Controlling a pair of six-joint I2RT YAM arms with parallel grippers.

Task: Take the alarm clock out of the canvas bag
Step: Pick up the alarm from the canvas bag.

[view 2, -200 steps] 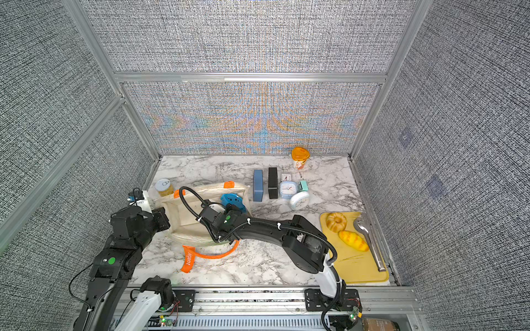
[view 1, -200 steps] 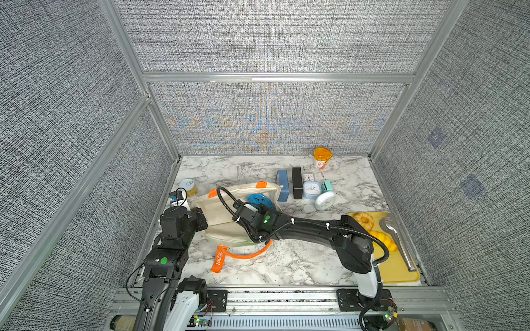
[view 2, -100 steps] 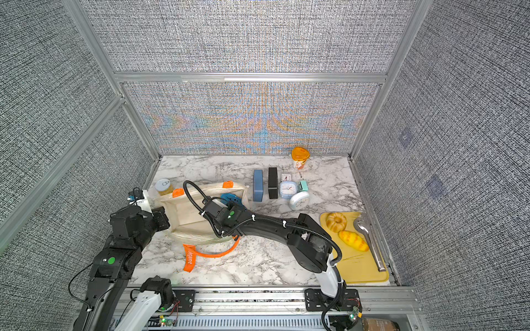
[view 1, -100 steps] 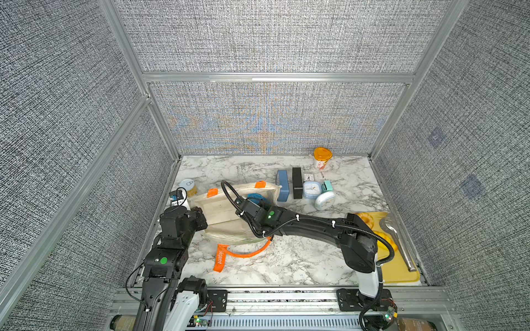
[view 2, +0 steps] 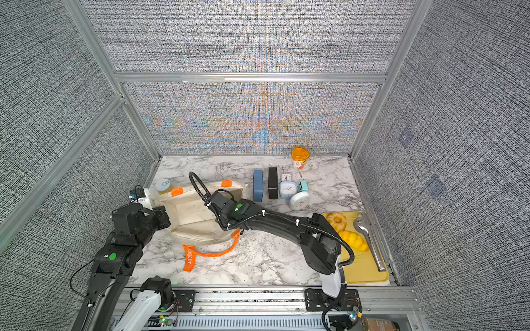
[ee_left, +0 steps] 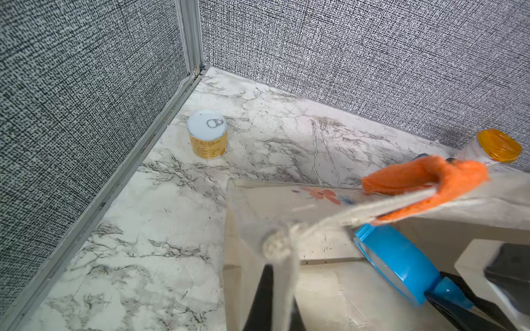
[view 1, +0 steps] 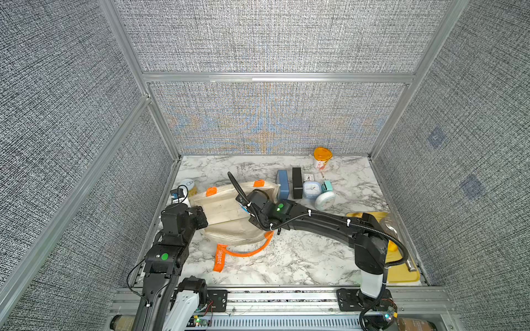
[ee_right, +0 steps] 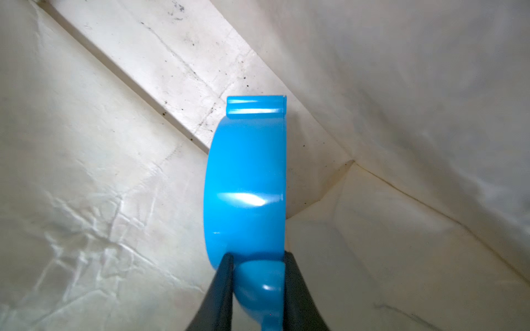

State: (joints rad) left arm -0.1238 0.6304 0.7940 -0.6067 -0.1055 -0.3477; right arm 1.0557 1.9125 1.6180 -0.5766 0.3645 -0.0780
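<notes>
The cream canvas bag [view 1: 223,209] lies open at the table's left in both top views, also [view 2: 192,212]. My left gripper [ee_left: 272,275] is shut on a fold of the bag's rim [ee_left: 282,246] at its left end, and holds it up. My right gripper [ee_right: 256,258] reaches into the bag's mouth and is shut on the foot of a round blue alarm clock [ee_right: 246,183]. The clock hangs edge-on above the bag's pale lining. It also shows in the left wrist view [ee_left: 398,266] under an orange tab [ee_left: 424,174]. From above, the right wrist [view 1: 266,209] hides most of it.
A yellow tin can [view 1: 189,184] stands behind the bag near the left wall. Several other clocks [view 1: 311,189] and an orange-lidded cup [view 1: 322,157] sit at the back right. A yellow board [view 1: 404,275] with bread and a metal tool lies at the right. The orange strap [view 1: 243,253] trails in front of the bag.
My right wrist has shifted to the right and toward the back with the blue clock, which is now under the wrist in the top views. The left arm has stayed in place.
</notes>
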